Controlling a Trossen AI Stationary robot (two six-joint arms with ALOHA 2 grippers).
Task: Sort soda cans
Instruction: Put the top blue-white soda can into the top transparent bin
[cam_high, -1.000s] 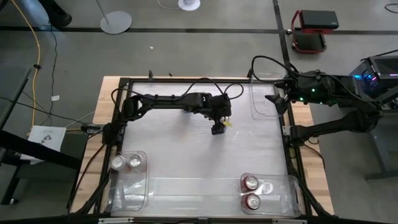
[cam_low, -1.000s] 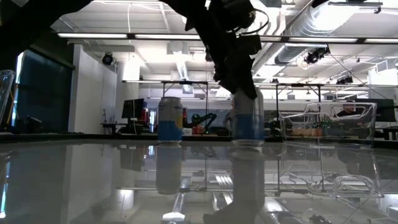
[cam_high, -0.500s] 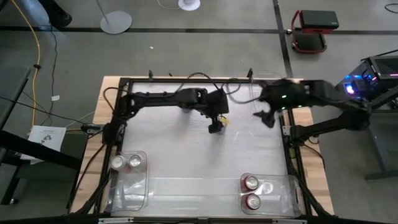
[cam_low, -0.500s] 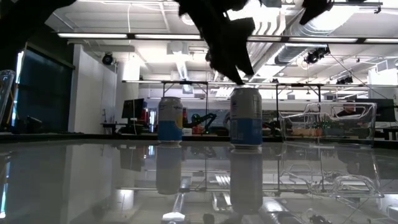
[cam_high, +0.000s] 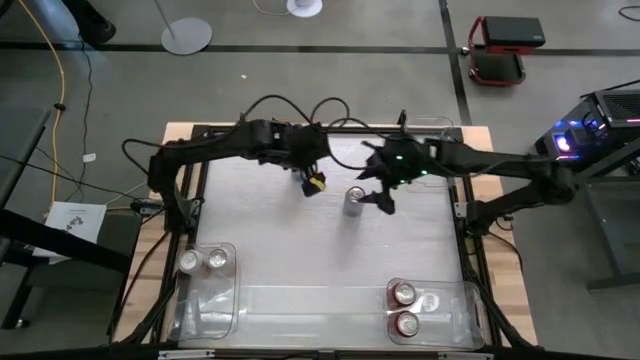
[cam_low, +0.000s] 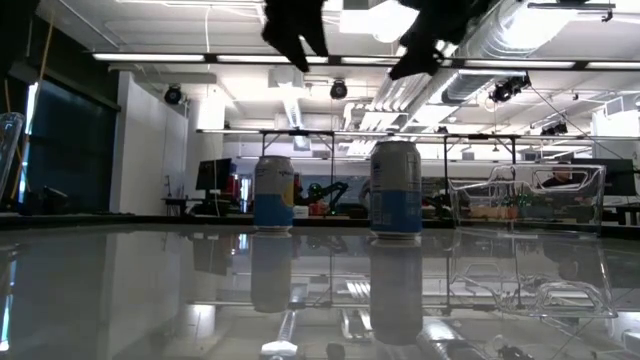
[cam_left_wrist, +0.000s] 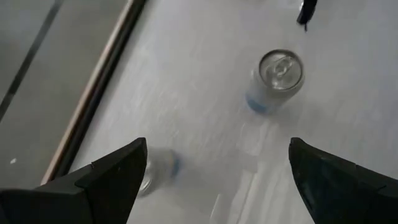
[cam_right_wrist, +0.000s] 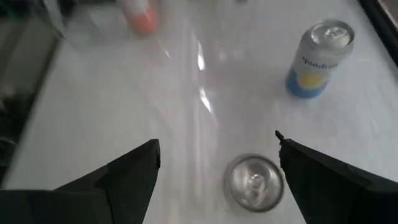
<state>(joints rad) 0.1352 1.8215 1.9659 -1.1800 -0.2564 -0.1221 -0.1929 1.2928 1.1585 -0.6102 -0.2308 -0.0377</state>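
A silver can (cam_high: 354, 200) with a blue band near its base and a shiny top stands upright mid-surface (cam_high: 300, 250), free of both arms. The right pincer (cam_high: 383, 193) hovers just beside it, spread wide. The left pincer (cam_high: 313, 184), also spread, hangs near. A second blue-and-silver can (cam_low: 273, 194) stands farther back.
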